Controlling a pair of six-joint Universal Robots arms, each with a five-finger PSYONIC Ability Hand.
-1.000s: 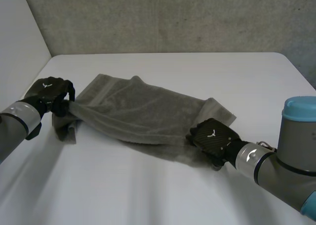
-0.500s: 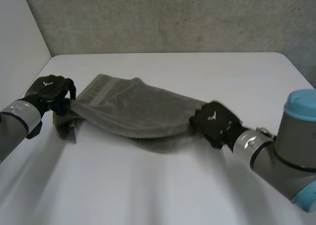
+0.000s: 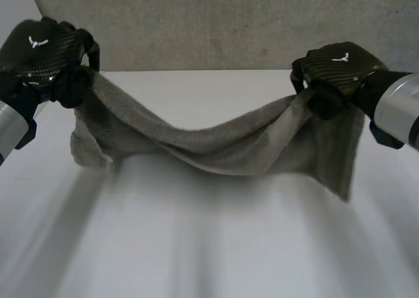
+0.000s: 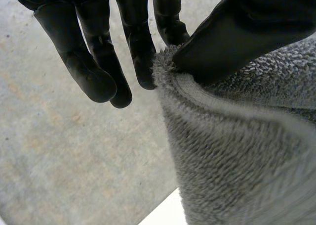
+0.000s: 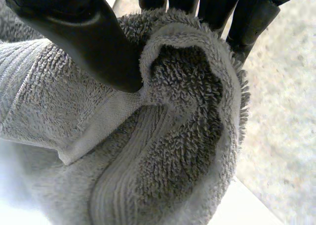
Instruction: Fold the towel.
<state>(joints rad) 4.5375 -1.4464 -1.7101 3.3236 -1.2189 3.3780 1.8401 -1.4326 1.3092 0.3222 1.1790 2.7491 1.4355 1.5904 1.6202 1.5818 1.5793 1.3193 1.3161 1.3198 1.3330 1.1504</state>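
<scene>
A second ago the grey terry-cloth towel [image 3: 222, 144] lay spread on the white surface [image 3: 196, 245] with a hand at each end. Now it has been hoisted and hangs strung across the upper half of the frame, sagging in the middle, with a loose flap dangling below each grip. Whether its lowest folds brush the surface I cannot tell.

The left hand [image 3: 42, 52], at upper left, pinches a hemmed edge between its thumb [image 4: 237, 32] and one finger, the other fingers [image 4: 94, 67] standing free. The right hand [image 3: 340, 65], at upper right, has its thumb [image 5: 84, 42] pressed into a bunched corner against the fingers [image 5: 217, 7] behind.

Both grips look secure, and the lift is still going on. The likely next job is to bring one half over the other.

The towel is thick, looped pile with a flat woven band near the hem, limp and quick to drape. The hands have glossy, weave-patterned backs. Behind stands a speckled grey concrete wall [image 3: 229, 23].
</scene>
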